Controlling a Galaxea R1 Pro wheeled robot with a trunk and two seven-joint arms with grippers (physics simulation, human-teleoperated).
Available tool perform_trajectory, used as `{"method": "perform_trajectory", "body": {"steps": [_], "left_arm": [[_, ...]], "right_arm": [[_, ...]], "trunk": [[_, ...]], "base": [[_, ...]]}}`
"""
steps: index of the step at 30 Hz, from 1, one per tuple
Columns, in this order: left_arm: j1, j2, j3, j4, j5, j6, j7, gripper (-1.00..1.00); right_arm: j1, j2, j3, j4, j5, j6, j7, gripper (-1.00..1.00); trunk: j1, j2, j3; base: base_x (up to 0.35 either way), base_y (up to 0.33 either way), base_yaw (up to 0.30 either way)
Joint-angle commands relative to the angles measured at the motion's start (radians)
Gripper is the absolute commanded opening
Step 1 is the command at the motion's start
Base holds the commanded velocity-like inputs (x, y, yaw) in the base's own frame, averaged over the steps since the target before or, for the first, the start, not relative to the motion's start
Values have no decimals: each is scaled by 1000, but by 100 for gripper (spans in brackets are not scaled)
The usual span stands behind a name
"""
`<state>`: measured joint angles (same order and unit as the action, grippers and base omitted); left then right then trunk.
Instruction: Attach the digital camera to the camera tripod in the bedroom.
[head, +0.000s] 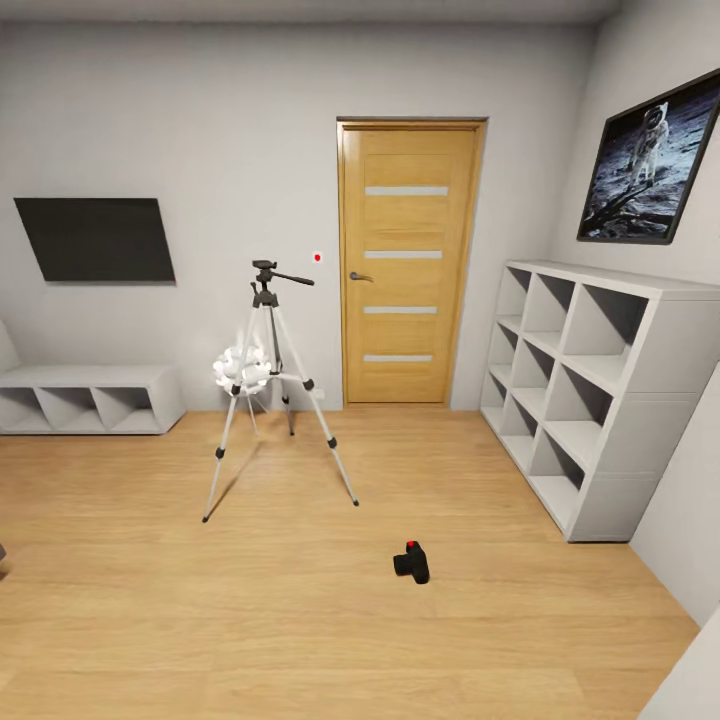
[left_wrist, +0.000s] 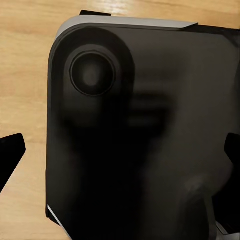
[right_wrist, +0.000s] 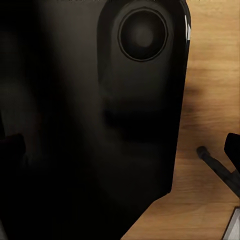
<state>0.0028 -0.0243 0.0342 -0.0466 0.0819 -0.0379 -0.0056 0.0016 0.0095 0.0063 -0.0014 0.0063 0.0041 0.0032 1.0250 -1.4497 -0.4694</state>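
Two things matter from where I sit: the digital camera (head: 412, 563) lies on the wood floor (head: 300, 620) at lower centre of the head view, lens stub toward the left, red dot up, and the camera tripod (head: 270, 390) stands beyond it at centre left, legs spread, pan handle pointing right. Both wrist views face the robot's own dark body over the floor; of the left gripper (left_wrist: 120, 165) and right gripper (right_wrist: 120, 160) I see fingertip edges only, so I cannot tell their opening. I judge the step is approach: roll forward, stop short of the camera. Farther back, a white ball-cluster lamp (head: 240, 372) sits behind the tripod legs; cube shelves (head: 590, 390) at right, door (head: 405, 265), wall TV (head: 95, 240).
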Motion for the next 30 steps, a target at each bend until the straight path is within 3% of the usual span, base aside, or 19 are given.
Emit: {"method": "perform_trajectory", "body": {"steps": [1,22,30], "left_arm": [[0,0,3,-1,9,-2,-1,100],[0,0,3,-1,9,-4,-1,100],[0,0,3,-1,9,-4,-1,100]], "right_arm": [[0,0,1,0,1,1,1,100],[0,1,-1,0,0,-2,-2,100],[0,3,-8,0,-10,-3,-11,100]], "trunk": [[0,0,-1],[0,0,-1],[0,0,-1]], "base": [[0,0,-1],[0,0,0],[0,0,-216]]}}
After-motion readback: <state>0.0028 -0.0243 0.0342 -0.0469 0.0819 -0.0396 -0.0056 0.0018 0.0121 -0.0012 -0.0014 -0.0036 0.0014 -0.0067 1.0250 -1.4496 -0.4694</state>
